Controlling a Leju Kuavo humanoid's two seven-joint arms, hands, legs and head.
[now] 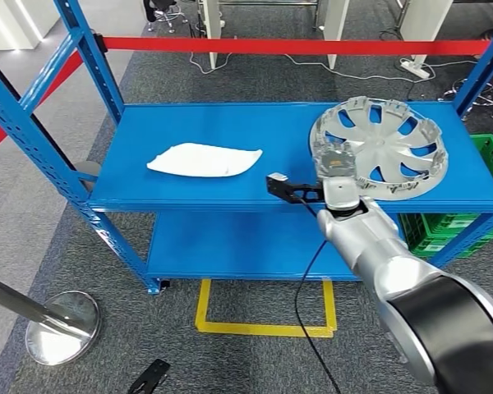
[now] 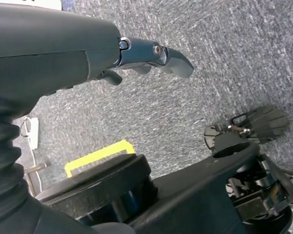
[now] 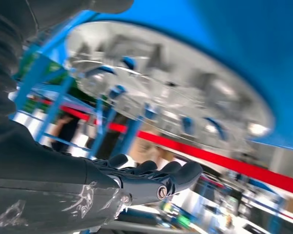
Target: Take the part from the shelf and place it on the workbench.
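Head view | shelf (image 1: pixel 188 123): hubcap (image 1: pixel 384 148), white part (image 1: pixel 204 160) | right hand (image 1: pixel 332 160) over hubcap rim, grasp unclear | left hand (image 2: pixel 152 56) empty

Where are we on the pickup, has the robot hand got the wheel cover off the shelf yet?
Not yet. Done: the right robot hand has reached the near rim of the wheel cover. In hand: the grasp itself; the cover lies flat on the shelf, and the blurred right wrist view doesn't show whether the fingers have closed on it. Left: lifting it and carrying it to the workbench. The left robot hand hangs over the floor, holding nothing.
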